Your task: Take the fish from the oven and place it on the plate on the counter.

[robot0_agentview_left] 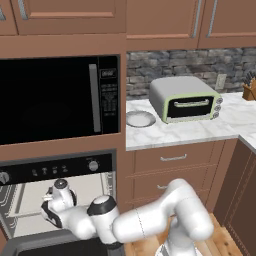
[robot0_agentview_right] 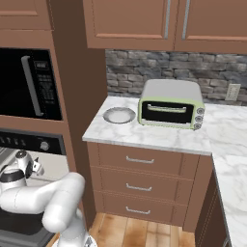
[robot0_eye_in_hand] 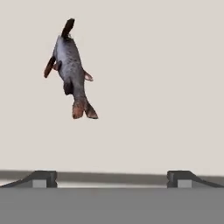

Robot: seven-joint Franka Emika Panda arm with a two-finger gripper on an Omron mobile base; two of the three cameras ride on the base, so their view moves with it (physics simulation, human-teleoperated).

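**Fish not yet grasped, pincer poised inside the oven**

Fingertips of the pincer [robot0_eye_in_hand: 112, 178] stand wide apart at the bottom of the hand view, with nothing between them. Beyond them the fish [robot0_eye_in_hand: 70, 70] lies on the pale tray [robot0_eye_in_hand: 166, 87], up and to the left of the fingers and untouched. Nothing of the task looks done: grasp, lift-out and placing all remain. The plate [robot0_agentview_left: 140, 119] sits bare on the desk [robot0_agentview_left: 190, 130] beside the toaster oven [robot0_agentview_left: 186, 99]. The arm is folded low, its hand reaching into the open oven [robot0_agentview_left: 60, 170].
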